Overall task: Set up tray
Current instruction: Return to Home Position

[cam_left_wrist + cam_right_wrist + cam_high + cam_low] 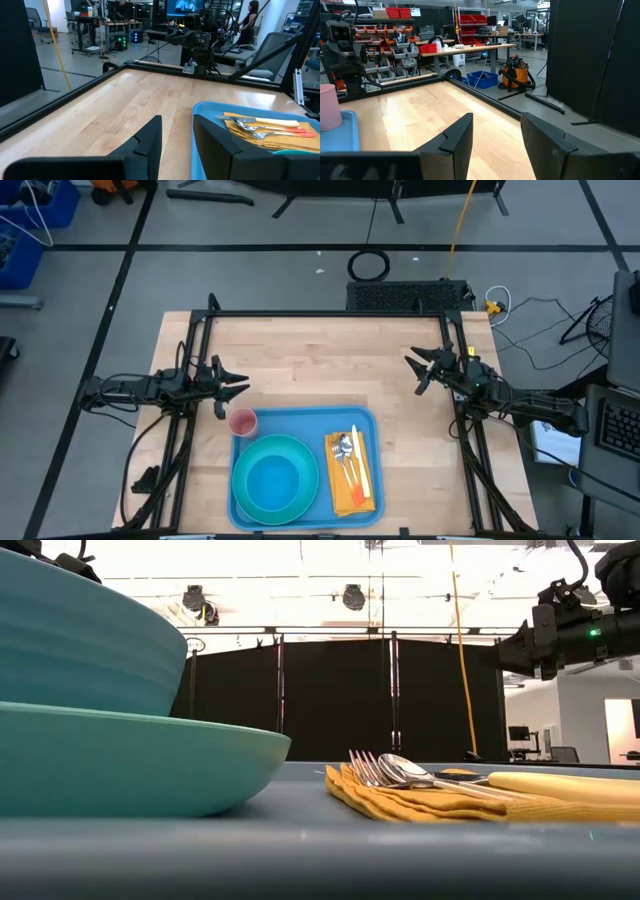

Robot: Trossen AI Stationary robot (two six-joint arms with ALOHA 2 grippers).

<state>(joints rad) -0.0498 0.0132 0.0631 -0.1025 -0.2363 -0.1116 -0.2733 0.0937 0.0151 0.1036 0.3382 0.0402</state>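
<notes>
Blue tray [300, 420] sits near the left tool [240, 388] — right tool [415, 372] farther off.

High view: overhead, straight down, whole table [320, 355]. Low view: level with tray [300, 420], close to plate [120, 760] and napkin [420, 802]. Wrist views: facing across table, both sharing tray edge.

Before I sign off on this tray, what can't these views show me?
Pink plastic cup: hidden behind the teal ribbed bowl in the low view; cut by the right wrist view's edge.
Round teal plate: left wrist view, mostly behind the left gripper's finger.
Cutlery on the yellow folded napkin: high view, too small to see gaps.
Large light-blue plastic tray: near rim blurred in low view.
</notes>
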